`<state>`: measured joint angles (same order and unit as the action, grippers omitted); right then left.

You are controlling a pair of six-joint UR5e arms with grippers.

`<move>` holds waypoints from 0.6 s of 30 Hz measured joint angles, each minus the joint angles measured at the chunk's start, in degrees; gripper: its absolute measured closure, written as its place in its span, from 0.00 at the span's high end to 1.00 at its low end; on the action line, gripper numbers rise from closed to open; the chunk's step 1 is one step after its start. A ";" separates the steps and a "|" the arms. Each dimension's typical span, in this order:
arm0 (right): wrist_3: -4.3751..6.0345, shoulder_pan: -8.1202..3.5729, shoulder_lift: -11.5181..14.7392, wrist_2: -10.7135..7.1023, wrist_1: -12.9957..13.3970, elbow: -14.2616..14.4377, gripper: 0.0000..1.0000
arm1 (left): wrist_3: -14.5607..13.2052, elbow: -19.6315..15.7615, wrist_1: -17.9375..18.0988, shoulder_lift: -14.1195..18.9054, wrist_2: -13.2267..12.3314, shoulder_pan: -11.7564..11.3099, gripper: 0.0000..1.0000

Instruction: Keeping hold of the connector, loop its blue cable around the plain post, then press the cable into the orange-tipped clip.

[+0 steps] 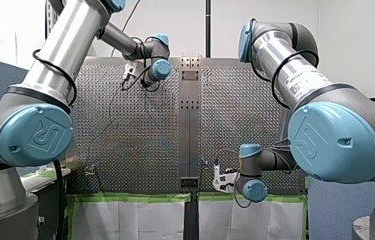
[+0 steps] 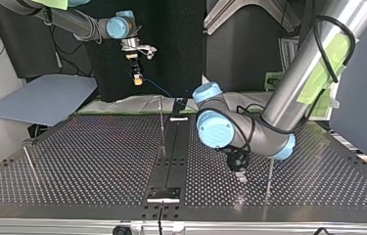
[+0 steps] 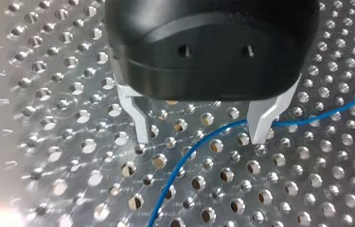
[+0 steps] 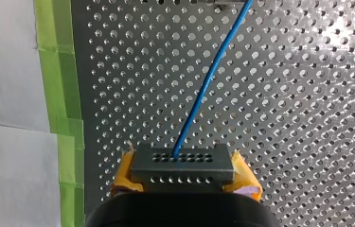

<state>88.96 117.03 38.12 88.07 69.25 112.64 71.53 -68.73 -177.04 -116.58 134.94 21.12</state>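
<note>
Two arms work over the perforated table [image 2: 73, 147]: my right arm [image 1: 325, 135] holds its jaws pinching the dark connector [image 4: 182, 163] above the taped edge, and my left arm [image 1: 35, 125], jaws spread, hovers low toward the opposite edge, the blue cable [image 4: 203, 90] passing one fingertip [image 3: 260, 127]. Looping seems not begun; next the connector must travel around a thin post [image 2: 269, 178], which the left arm crowds. I see no orange-tipped clip.

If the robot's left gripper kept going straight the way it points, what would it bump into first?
Probably the blue cable, which crosses ahead of my left gripper between its open fingers. Right behind it is the perforated table. I can't tell how high the cable sits above the table.
</note>
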 joint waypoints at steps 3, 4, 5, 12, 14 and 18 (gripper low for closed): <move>0.00 0.00 0.00 0.00 -0.01 0.00 0.00 | -0.53 0.83 -0.46 -1.35 -0.35 -0.25 1.00; 0.00 0.00 0.00 0.00 -0.02 0.00 0.00 | -0.70 0.98 -0.53 -1.75 -0.36 -0.32 1.00; 0.00 0.00 0.00 0.00 -0.06 0.00 0.00 | -0.86 1.09 -0.52 -2.06 -0.32 -0.40 1.00; 0.00 0.05 0.00 0.00 -0.15 0.00 0.00 | -3.44 1.30 -0.31 -2.77 1.58 -0.89 1.00; 0.00 0.05 0.01 0.00 -0.15 0.00 0.00 | -4.45 1.29 -0.28 -2.78 1.87 -0.88 1.00; 0.00 0.04 0.00 0.00 -0.13 0.00 0.00 | -6.22 1.27 -0.09 -2.79 1.51 -0.74 1.00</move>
<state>88.96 117.07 38.13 88.07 69.12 112.64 65.32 -67.46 -177.13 -119.37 136.45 20.38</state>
